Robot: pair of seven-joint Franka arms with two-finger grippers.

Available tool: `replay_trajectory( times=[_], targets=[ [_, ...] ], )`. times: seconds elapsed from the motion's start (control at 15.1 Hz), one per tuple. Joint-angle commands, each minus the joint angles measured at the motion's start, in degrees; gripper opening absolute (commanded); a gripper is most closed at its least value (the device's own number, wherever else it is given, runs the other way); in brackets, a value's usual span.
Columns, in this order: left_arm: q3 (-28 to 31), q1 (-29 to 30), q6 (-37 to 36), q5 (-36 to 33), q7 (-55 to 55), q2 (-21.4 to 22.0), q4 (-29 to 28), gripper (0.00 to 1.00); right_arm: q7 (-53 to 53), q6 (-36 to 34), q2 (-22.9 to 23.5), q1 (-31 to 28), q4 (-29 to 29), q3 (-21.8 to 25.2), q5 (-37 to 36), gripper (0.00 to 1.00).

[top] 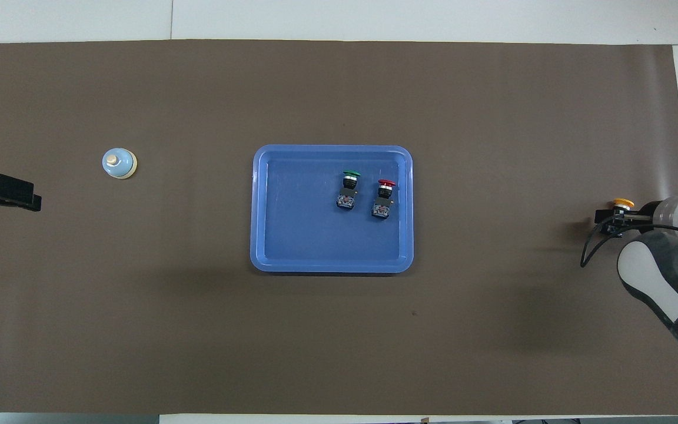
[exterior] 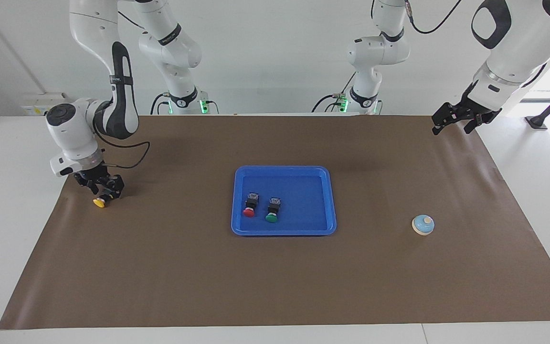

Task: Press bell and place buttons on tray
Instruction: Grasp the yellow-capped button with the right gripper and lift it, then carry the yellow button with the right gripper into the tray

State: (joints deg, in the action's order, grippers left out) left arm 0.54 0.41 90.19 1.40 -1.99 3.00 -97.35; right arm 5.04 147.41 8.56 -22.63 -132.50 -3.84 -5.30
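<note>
So we've got the blue tray [exterior: 283,229] sitting mid-surface on the brown mat [exterior: 275,286], and two of the buttons are already in it: the red button [exterior: 250,206] and the green button [exterior: 272,210], lying side by side on their sides, close but not touching, caps pointing away from the robots. Both sit in the half of the tray toward the right arm's end.

The yellow button [exterior: 99,202] is out at the right arm's end of the surface, well apart from the tray. Our right claw [exterior: 105,189] is down low on it, fingers closing around its black body with the yellow cap poking out past the fingertips. We can't tell whether the button is resting on the mat or lifted just off it.

The bell [exterior: 423,225] stands upright on the mat toward the left arm's end, well apart from the tray and a bit farther from the robots than the tray's middle.

Our left claw [exterior: 451,120] hangs up in the air over the mat's edge at its own end, waiting, nothing in it. It is spread fully open.
</note>
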Motion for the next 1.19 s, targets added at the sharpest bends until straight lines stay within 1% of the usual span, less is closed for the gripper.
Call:
replay_trajectory(
  times=[0.0,0.13,0.2,0.4,0.6,0.73,0.93,1.13],
  targets=[
    [-0.01,-0.06,-0.01,-0.35,0.58,1.21,-1.00,1.00,0.67,1.22,-0.12,0.48,-0.48,-0.64,1.08,0.00],
    [0.07,-0.06,-0.01,-0.35,0.58,1.21,-1.00,1.00,0.67,0.34,0.05,2.41,0.92,-0.56,1.08,0.00],
    [0.07,-0.06,-0.01,-0.35,0.58,1.21,-1.00,1.00,0.59,-1.14,0.05,3.02,2.23,-0.64,1.08,0.00],
    [0.07,-0.06,-0.01,-0.35,0.58,1.21,-1.00,1.00,-0.64,-11.49,0.05,7.67,9.86,-0.64,1.17,0.00],
    [-0.01,-0.06,-0.01,-0.35,0.58,1.21,-1.00,1.00,-9.23,-21.34,1.19,14.96,18.12,-0.64,1.26,0.00],
    [0.07,0.03,-0.01,-0.35,0.58,1.21,-1.00,1.00,-17.91,-26.01,1.98,21.28,22.53,-0.56,1.17,0.00],
    [-0.01,-0.06,-0.01,-0.35,0.58,1.21,-1.00,1.00,-29.26,-29.62,3.30,29.98,27.28,-0.56,0.91,0.00],
    [0.07,0.03,-0.01,-0.35,0.58,1.21,-1.00,1.00,-35.43,-31.56,4.36,37.20,31.32,-0.64,1.26,0.00]
  ],
)
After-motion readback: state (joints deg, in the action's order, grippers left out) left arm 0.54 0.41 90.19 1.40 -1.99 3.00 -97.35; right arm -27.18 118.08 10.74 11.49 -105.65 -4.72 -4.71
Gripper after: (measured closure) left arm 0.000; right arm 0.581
